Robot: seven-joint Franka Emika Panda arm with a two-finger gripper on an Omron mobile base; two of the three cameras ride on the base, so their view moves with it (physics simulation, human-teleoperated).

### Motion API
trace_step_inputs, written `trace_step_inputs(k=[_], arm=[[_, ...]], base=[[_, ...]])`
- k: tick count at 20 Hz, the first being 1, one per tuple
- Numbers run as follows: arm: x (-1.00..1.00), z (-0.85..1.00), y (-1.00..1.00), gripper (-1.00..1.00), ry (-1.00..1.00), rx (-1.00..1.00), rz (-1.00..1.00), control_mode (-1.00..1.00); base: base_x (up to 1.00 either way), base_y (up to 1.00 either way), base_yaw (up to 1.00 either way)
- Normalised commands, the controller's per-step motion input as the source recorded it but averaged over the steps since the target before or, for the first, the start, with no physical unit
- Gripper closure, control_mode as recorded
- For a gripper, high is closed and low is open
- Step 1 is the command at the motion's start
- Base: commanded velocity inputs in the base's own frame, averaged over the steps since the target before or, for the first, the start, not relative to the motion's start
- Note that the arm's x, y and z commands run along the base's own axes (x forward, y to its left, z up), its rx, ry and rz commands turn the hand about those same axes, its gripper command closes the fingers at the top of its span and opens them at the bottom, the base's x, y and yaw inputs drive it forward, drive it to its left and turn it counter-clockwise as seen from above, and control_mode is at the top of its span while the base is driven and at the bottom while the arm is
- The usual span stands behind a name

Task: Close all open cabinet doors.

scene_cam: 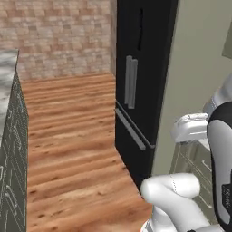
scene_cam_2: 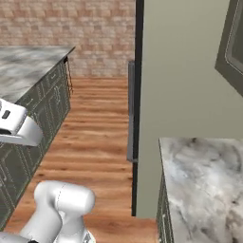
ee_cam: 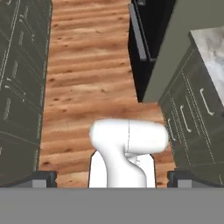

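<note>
Scene: a kitchen aisle with a wooden floor [scene_cam: 77,136] and a brick wall [scene_cam: 59,36] at the far end.
Fridge: a tall black fridge [scene_cam: 145,90] stands on the right side of the aisle, with grey bar handles [scene_cam: 131,81] on its front; a plain grey-green side panel [scene_cam_2: 180,71] stands just beside it.
Left table: a table with a marble top [scene_cam_2: 28,66] runs along the left side of the aisle; under it are dark grey-green fronts [ee_cam: 17,87].
Right table: a second marble top [scene_cam_2: 204,185] is in the lower right of the right base view, touching the side panel at its far edge.
Cabinet doors: one sage door [scene_cam_2: 232,42] with a recessed panel shows at the upper right corner of the right base view, above the right table; it appears tilted out from the wall, but I cannot tell for sure that it is open.
Drawer fronts: under the right table, the hand view shows fronts with small silver handles [ee_cam: 188,118].
Hand: its two dark finger tips [ee_cam: 43,178] sit far apart at the bottom corners of the hand view, so the hand [ee_cam: 112,180] is released and grasps nothing; it looks down at the floor and is well apart from any door.
</note>
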Motion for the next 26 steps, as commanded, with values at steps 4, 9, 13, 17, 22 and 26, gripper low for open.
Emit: trace_step_inputs(k=[4,9,13,17,22,26], arm=[[0.0,0.0,0.0,-1.0,0.0,0.0,0.0,1.0],[0.0,0.0,0.0,-1.0,0.0,0.0,0.0,1.0],[0.0,0.0,0.0,-1.0,0.0,0.0,0.0,1.0],[0.0,0.0,0.0,-1.0,0.0,0.0,0.0,1.0],[0.0,0.0,0.0,-1.0,0.0,0.0,0.0,1.0],[0.0,0.0,0.0,-1.0,0.0,0.0,0.0,1.0]], base=[[0.33,0.35,0.67],[0.99,0.38,0.04],[0.94,0.56,0.0],[0.89,0.74,0.0],[0.98,0.37,-0.02],[1.0,-0.07,-0.13]])
